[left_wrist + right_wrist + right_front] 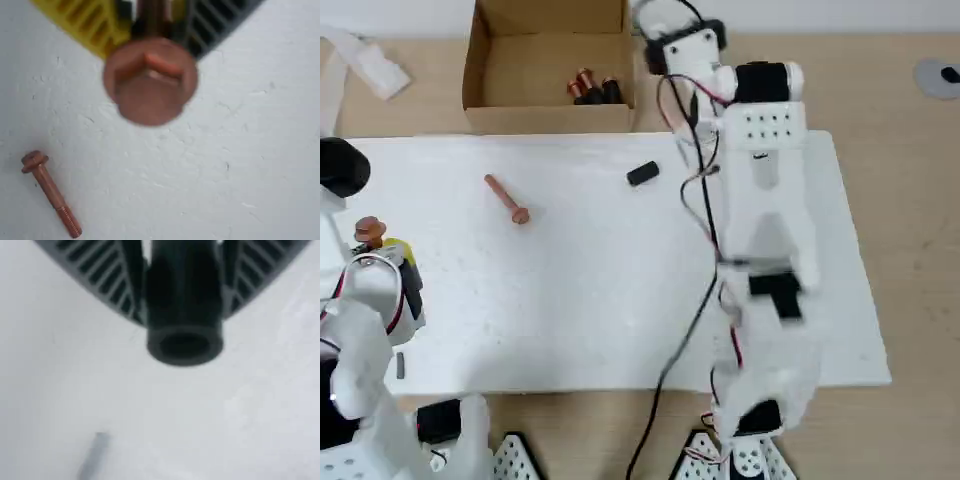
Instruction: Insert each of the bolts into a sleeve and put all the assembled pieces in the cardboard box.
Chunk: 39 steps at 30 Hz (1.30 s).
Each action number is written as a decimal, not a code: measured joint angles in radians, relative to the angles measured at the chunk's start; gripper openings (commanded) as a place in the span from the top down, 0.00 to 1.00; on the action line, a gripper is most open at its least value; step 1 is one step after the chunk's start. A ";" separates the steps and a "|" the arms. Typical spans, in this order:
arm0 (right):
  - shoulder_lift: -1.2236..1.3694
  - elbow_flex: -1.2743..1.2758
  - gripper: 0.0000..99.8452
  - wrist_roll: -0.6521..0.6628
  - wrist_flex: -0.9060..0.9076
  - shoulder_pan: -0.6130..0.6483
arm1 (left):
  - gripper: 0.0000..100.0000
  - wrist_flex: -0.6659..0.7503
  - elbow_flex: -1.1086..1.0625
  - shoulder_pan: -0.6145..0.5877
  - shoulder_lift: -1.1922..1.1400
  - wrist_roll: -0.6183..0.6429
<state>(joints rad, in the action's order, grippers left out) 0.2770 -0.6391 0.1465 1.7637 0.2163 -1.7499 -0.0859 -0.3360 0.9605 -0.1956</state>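
Two bolts are out of the cardboard box (480,75). The loose bolt (507,199) lies flat on the white mat (600,320), well apart from every edge, with bare mat all around it and a broad open stretch between it and my right arm (765,180). The loose sleeve (642,173) rests near the mat's far edge, close to the box's front wall. The box stands just beyond that edge, and the assembled pieces (592,88) lie in its near right corner.

At the mat's left edge, my left pincer (152,15) grips the held bolt (150,80) by its shank between a yellow finger and a black one. The bolt's head faces the wrist camera, and the loose bolt lies on the mat farther off.

My right arm stretches from the near edge over the mat's right part toward the box's right corner. My right pincer (182,270) pinches the held sleeve (184,325), a black one, with its open bore toward the camera. A small grey piece (92,457) lies on the white surface beyond it.
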 measured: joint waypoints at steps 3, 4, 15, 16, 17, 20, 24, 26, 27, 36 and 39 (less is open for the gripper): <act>-0.270 0.178 0.99 0.011 -0.003 0.104 | 1.00 0.037 -0.002 0.000 0.000 0.046; -0.354 0.236 0.99 0.011 -0.011 0.133 | 1.00 0.054 -0.002 0.000 0.000 0.063; -1.220 0.904 0.99 -0.063 -0.308 0.252 | 1.00 0.169 -0.002 0.358 -0.002 0.147; -1.307 0.985 0.99 -0.063 -0.350 0.253 | 1.00 0.190 -0.002 0.387 -0.002 0.147; -1.398 1.063 0.99 -0.060 -0.391 0.253 | 1.00 0.215 -0.002 0.413 -0.002 0.147; -1.662 1.298 0.99 -0.020 -0.493 0.256 | 1.00 0.310 -0.037 0.497 0.000 0.147; -1.930 1.560 0.99 0.002 -0.643 0.256 | 1.00 0.466 -0.130 0.589 -0.003 0.150; -2.027 1.679 0.99 0.002 -0.720 0.256 | 1.00 0.566 -0.186 0.628 -0.003 0.157; -2.061 1.732 0.99 -0.003 -0.761 0.256 | 1.00 0.623 -0.215 0.646 -0.003 0.157; -2.085 2.105 0.99 -0.258 -1.108 0.190 | 1.00 0.916 -0.348 0.779 -0.091 0.157; -2.085 2.107 0.99 -0.295 -1.137 0.195 | 1.00 0.921 -0.325 0.842 -0.133 0.157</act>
<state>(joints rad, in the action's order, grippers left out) -1.8082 1.4676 -0.1481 0.6268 0.4112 -0.8293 -0.4112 0.5063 0.8270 -0.0391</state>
